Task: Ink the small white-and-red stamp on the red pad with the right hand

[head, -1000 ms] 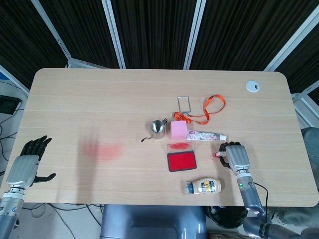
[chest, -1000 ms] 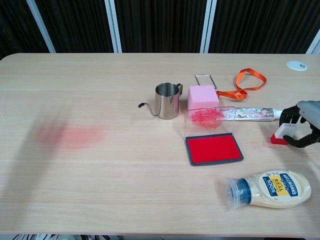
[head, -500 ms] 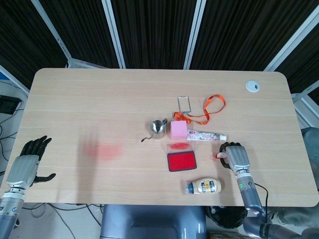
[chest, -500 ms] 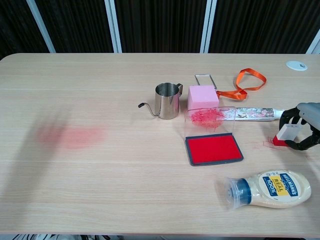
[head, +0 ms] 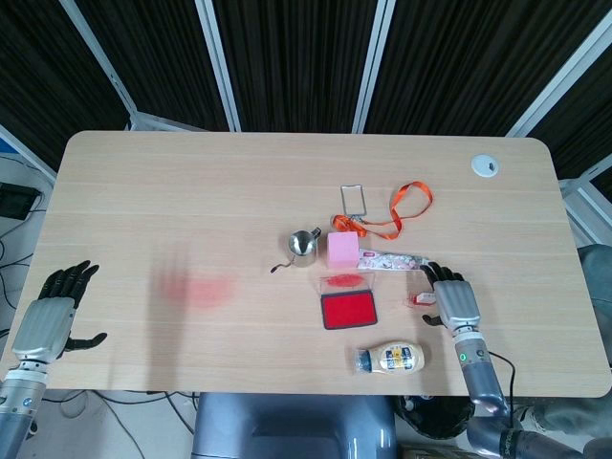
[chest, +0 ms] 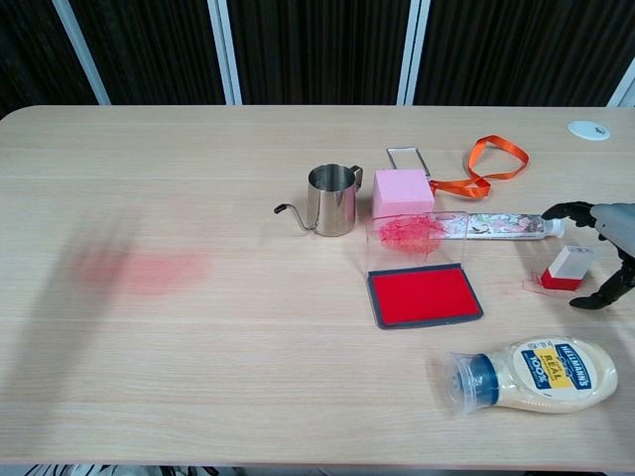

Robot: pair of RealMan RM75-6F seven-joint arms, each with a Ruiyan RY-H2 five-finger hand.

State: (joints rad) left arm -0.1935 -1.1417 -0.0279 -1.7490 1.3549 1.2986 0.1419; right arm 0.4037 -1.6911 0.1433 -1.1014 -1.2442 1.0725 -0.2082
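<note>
The small white-and-red stamp (chest: 568,269) lies on the table, right of the red ink pad (chest: 424,296); the head view shows the stamp (head: 421,298) and the pad (head: 348,311) too. My right hand (chest: 607,243) sits just to its right with fingers spread, one finger reaching over the far side and the thumb on the near side. Nothing is held in it. The hand (head: 456,302) shows the same in the head view. My left hand (head: 48,320) hovers open at the table's left edge, holding nothing.
The pad's clear lid (chest: 418,238) stands up behind it. A mayonnaise bottle (chest: 536,375) lies in front of the stamp. A printed tube (chest: 506,226), pink block (chest: 402,192), steel pitcher (chest: 332,198) and orange ribbon (chest: 493,164) sit behind. A red smear (chest: 139,268) marks the table's left.
My right hand's fingers, which were closed around the stamp, have spread apart and let it go. The stamp now rests on the table. The left hand has not moved.
</note>
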